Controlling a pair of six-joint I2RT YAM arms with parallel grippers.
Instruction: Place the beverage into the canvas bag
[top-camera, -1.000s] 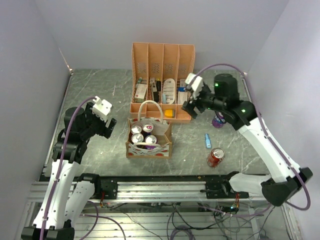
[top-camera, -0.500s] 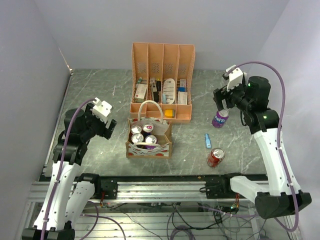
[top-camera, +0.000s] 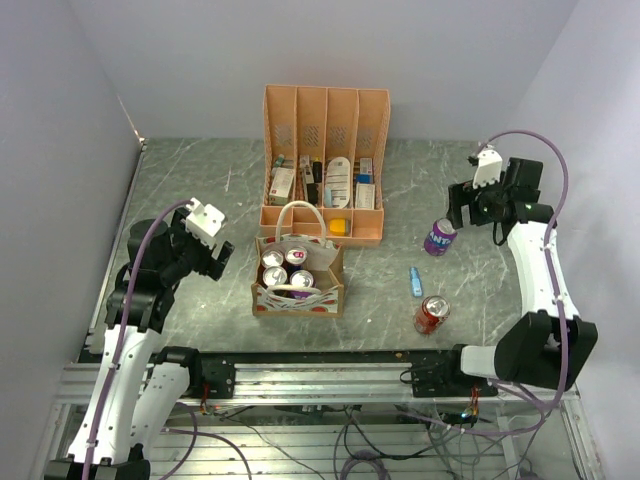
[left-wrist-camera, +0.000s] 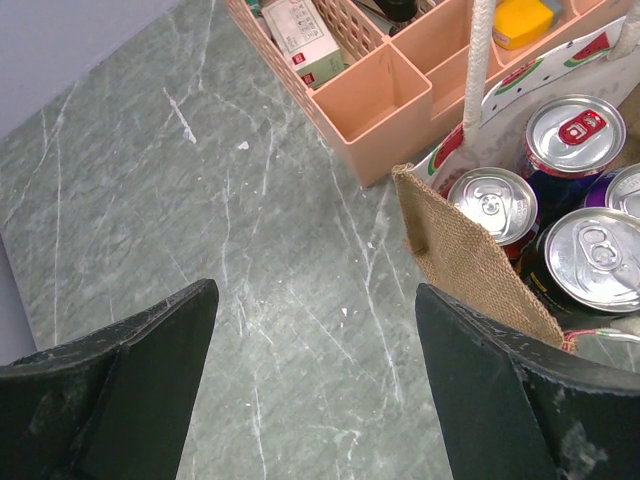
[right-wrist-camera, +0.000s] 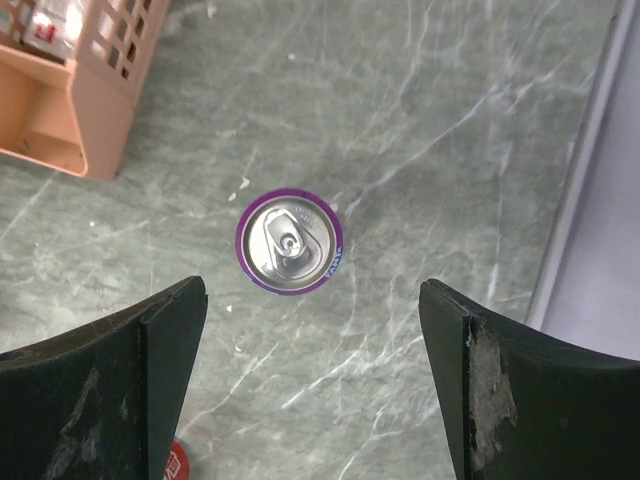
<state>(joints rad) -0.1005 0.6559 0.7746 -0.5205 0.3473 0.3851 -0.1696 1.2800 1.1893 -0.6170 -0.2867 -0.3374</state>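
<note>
Grey marbled desk (top-camera: 200, 180) under plain walls fills the top view. The canvas bag (top-camera: 297, 296), already holding several cans, stands mid-desk before the peach organiser (top-camera: 325, 110). The purple can (top-camera: 439, 236) stands upright well to the bag's right, with the right tool (top-camera: 462, 206) hovering by it and a red can (top-camera: 431, 314) standing nearer.

Left wrist view: the left tool (left-wrist-camera: 315, 295) gapes wide and empty beside the bag's corner.

Only the right wrist view shows alignment: the right tool's jaws are spread, holding nothing, and the purple can sits slightly left of centre. I'd nudge left, descend straight, then close below the rim.
</note>
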